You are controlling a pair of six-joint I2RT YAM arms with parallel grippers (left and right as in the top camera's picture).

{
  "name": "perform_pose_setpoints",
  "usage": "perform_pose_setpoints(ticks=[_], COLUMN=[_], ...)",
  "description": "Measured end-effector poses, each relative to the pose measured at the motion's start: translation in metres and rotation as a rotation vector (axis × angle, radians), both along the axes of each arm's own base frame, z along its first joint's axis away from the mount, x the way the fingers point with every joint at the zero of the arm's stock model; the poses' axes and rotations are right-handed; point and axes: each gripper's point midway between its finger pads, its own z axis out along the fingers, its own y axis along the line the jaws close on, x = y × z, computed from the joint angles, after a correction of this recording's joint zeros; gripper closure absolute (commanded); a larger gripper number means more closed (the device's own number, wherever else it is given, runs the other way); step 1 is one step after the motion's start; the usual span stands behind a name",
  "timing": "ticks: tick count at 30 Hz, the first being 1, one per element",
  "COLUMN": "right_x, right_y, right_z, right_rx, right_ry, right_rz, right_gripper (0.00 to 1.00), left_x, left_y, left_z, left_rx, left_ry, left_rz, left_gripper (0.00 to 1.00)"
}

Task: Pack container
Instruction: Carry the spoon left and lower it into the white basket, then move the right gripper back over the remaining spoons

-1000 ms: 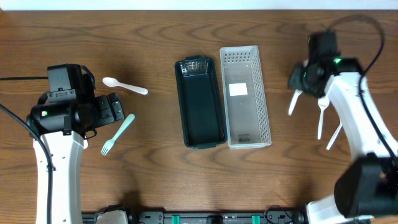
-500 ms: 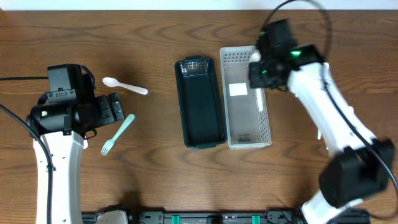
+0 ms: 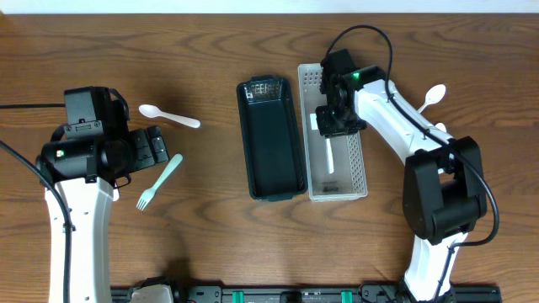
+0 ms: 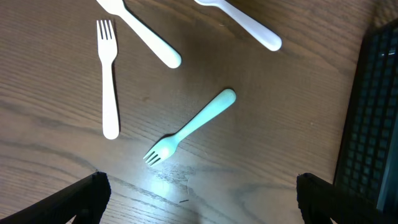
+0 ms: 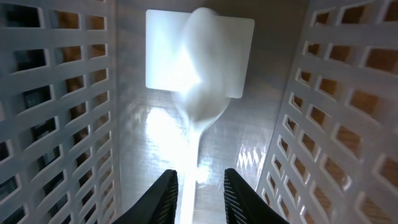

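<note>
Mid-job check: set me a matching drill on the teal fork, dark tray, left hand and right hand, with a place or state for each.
1 teal fork
2 dark tray
3 left hand
4 right hand

A in the basket, above a spoon
B lying on the table
C open, near the teal fork
D empty, beside the basket

Pairs: 1-B, 2-D, 3-C, 4-A

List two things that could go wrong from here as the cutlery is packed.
1. The right gripper sits low in the white basket, its fingers close beside the white spoon. Rising may drag the spoon or nudge a basket wall.
2. The teal fork lies near a white fork. The wide-open left gripper could knock the white fork when it reaches.
</note>
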Motion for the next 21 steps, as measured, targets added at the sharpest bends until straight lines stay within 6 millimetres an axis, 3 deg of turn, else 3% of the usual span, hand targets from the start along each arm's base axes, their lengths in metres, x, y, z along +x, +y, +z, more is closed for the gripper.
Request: perform_pose_setpoints(ticks=[3, 5, 6, 8, 10, 13, 15, 18, 21], right_x=[-0.001, 0.004, 0.009, 0.024, 0.042, 0.058, 0.057, 0.056, 0.063], right_y=[-0.001, -0.001, -0.001, -0.004, -0.020, -0.070, -0.112, -0.174, -0.216], right_z=[0.004, 0.018, 0.027, 0.057, 0.103, 0.176, 0.206, 0.211, 0.178], right_rx=[-0.003, -0.003, 0.003, 0.009, 0.015, 0.024, 0.015, -0.012, -0.034], right_ry=[0.007, -0.016, -0.040, -0.125, -0.253, -0.441, -0.504, -0.512, -0.441], right_rz=[0.000, 0.000, -0.002, -0.023, -0.094, -0.262, -0.398, -0.589, -0.710], right_gripper=[0.71, 0.70, 0.64, 0.46, 0.44, 0.39, 0.32, 0.29, 0.27], left_x=[0.000, 0.000, 0.000, 0.000, 0.000, 0.000, -0.001, -0.002, -0.002], left_y=[0.000, 0.000, 0.000, 0.000, 0.000, 0.000, 0.000, 0.000, 0.000], left_z=[0.000, 0.000, 0.000, 0.000, 0.000, 0.000, -0.001, -0.001, -0.001], left_rx=[0.000, 0.000, 0.000, 0.000, 0.000, -0.001, -0.001, -0.001, -0.001], left_ry=[0.000, 0.000, 0.000, 0.000, 0.000, 0.002, 0.005, 0.008, 0.008], left_rz=[0.000, 0.000, 0.000, 0.000, 0.000, 0.000, 0.000, 0.000, 0.000], left_gripper=[0.02, 0.02, 0.02, 0.02, 0.02, 0.02, 0.02, 0.02, 0.02])
